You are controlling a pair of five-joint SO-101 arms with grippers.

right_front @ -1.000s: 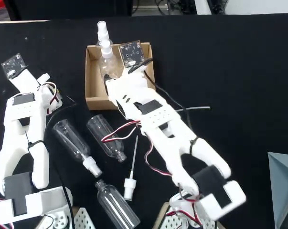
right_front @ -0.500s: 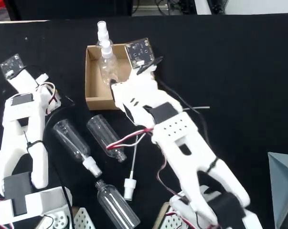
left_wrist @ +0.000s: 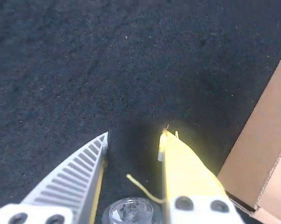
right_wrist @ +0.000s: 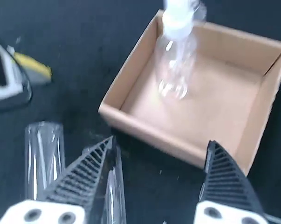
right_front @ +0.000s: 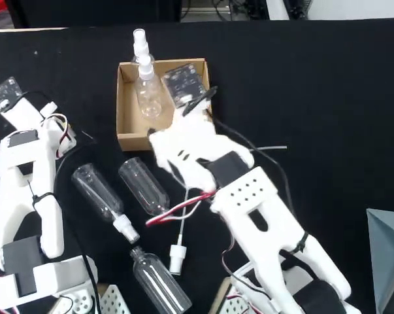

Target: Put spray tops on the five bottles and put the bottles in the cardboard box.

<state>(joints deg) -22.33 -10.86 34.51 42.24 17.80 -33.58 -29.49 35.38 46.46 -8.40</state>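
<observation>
**Over the black table: one bottle boxed, three lying, both claws released**

Across the matte black table (right_front: 327, 98), two white plastic arms. Right arm (right_front: 249, 196) laid out long toward the box. Right claw (right_wrist: 161, 142) released, its black ribbed fingers spread wide around nothing, poised above the box's near wall. Left arm (right_front: 27, 170) folded at the table's left side. Left claw (left_wrist: 135, 135) likewise released, one white ribbed finger and one yellow finger apart over bare black surface, just beside a corner of the box.

Next in size, one cardboard box (right_front: 121, 98): square, shallow, plain brown, open at the top. Inside, toward the far wall, a single upright bottle (right_front: 148, 95) of clear plastic with rounded shoulders and a white spray top fitted. Just behind it, a second spray top (right_front: 140, 40), also white, rising at the box's far wall. Impossible to tell whether it stands inside the box or beyond it.

In front of the box, three more clear bottles, all lying on the table:
- a capped bottle (right_front: 95, 190) with a white spray top at its neck
- an open-necked bottle (right_front: 143, 185) just beside it, roughly parallel
- a third lying bottle (right_front: 159, 282) nearer the arms' bases, neck bare

Smallest, one loose spray top (right_front: 177, 254), white, with a thin straight tube pointing toward the box, lying between the third lying bottle and the right arm. Spray tops counted: four, three of them white caps set high on bottles or at the box, one lying free
</observation>
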